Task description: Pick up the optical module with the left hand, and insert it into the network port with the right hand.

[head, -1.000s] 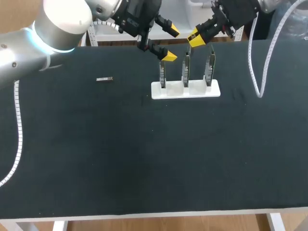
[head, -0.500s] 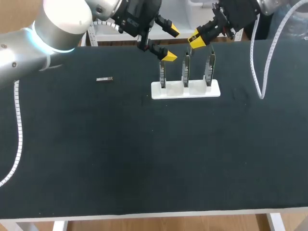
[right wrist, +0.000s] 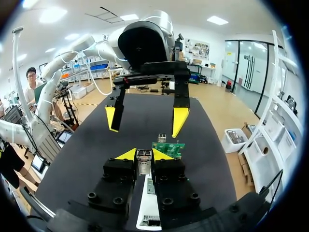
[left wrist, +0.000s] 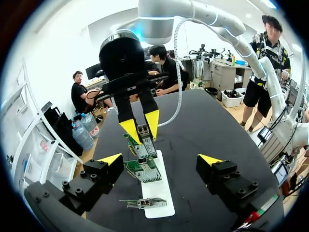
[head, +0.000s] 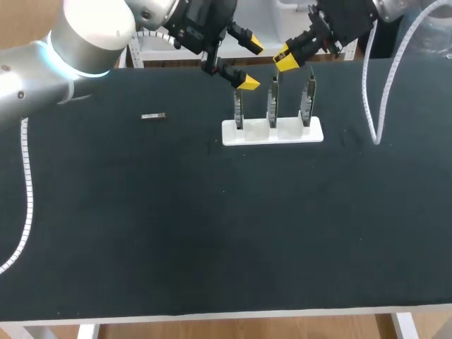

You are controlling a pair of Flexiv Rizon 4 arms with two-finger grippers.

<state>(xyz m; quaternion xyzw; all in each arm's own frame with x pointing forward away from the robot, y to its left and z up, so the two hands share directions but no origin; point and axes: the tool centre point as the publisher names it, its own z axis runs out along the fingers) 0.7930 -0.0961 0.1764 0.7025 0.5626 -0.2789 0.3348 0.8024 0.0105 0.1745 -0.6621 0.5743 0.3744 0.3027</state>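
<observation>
Between the right gripper's clamped fingers sits the optical module, near the top of the middle circuit board in the white holder. Beside it the left gripper hangs, fingers wide apart.

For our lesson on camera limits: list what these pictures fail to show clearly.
1. Head view: the right gripper hides the optical module between its fingers.
2. Head view: small grey piece on the table, too small to identify.
3. Right wrist view: white holder largely covered by that gripper.
</observation>
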